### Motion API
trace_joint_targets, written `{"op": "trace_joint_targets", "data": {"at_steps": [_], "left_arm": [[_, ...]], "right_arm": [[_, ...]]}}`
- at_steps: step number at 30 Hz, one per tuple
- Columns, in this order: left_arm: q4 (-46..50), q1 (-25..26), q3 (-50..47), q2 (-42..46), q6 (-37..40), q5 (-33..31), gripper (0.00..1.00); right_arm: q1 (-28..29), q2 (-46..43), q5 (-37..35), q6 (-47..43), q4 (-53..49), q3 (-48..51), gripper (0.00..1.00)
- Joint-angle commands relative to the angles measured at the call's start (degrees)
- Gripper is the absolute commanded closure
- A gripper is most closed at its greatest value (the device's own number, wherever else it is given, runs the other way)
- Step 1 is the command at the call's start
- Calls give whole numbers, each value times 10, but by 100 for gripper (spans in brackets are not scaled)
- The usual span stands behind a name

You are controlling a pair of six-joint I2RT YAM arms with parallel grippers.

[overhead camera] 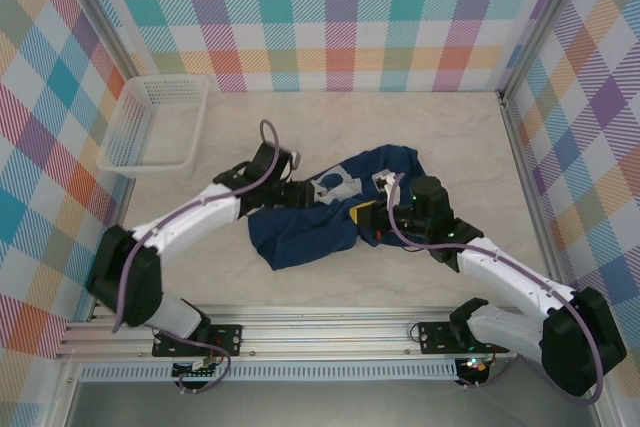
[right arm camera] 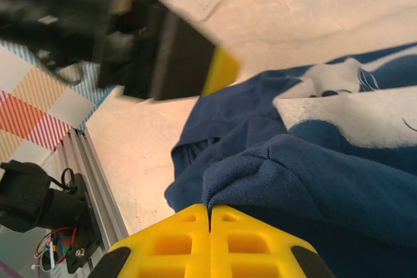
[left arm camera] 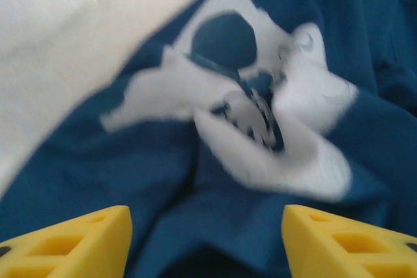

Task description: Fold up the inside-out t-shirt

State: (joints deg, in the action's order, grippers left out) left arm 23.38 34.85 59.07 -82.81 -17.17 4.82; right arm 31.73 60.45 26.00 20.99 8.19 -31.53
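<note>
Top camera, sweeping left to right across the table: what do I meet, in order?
white mesh basket → left gripper, open → navy t-shirt, bunched mid-table → right gripper, shut on the shirt's fabric

Robotics lab test booth: a left robot arm [overhead camera: 190, 219] and a right robot arm [overhead camera: 510, 272] bolted to an aluminium rail [overhead camera: 330, 332] at the edge of a pale table [overhead camera: 450, 147], enclosed by brightly checked walls [overhead camera: 340, 17].
</note>
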Motion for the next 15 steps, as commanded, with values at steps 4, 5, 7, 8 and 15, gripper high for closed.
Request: {"op": "trace_joint_targets", "data": {"at_steps": [4, 5, 7, 8, 15], "left_arm": [[-33, 79, -31, -14, 46, 19, 31], [-29, 89, -24, -26, 62, 10, 30], [-29, 101, -13, -45, 86, -11, 28], [-28, 102, -7, -56, 93, -20, 27], [-28, 102, 40, -118, 118, -76, 33]], "right_arm": [[-10, -6, 0, 19, -7, 21, 100], [-11, -8, -1, 20, -9, 21, 100], [-11, -13, -3, 20, -14, 21, 100], [-11, -17, -6, 19, -17, 22, 100], [-13, -33, -9, 13, -32, 31, 100]]}}
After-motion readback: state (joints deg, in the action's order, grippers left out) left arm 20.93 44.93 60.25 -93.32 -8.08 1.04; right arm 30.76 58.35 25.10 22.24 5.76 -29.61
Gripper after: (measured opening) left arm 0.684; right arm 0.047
